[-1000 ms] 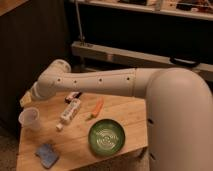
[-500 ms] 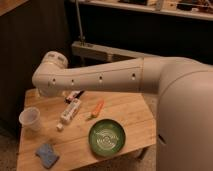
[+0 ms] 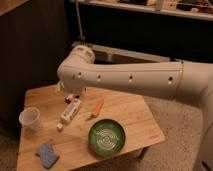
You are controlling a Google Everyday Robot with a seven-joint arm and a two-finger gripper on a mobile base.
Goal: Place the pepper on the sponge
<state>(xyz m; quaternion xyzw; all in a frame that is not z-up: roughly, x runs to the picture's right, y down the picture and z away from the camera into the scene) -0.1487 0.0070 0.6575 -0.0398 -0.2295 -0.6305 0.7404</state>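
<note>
The pepper [image 3: 97,107], slim and orange-red, lies on the wooden table [image 3: 135,115] near its middle, just right of a white tube [image 3: 70,111]. The blue sponge [image 3: 47,154] lies flat at the table's front left corner, well apart from the pepper. My white arm [image 3: 130,77] reaches in from the right across the back of the table. My gripper [image 3: 70,96] hangs below the arm's end, mostly hidden by it, above the tube's far end and left of the pepper. It is open and holds nothing.
A clear plastic cup [image 3: 31,119] stands upright at the table's left edge. A green bowl [image 3: 106,137] sits at the front, right of centre. A dark wall and a metal rail run behind the table.
The end of my arm has swung up and to the right, from beyond the table's left edge to over its back part. The things on the table have not moved.
</note>
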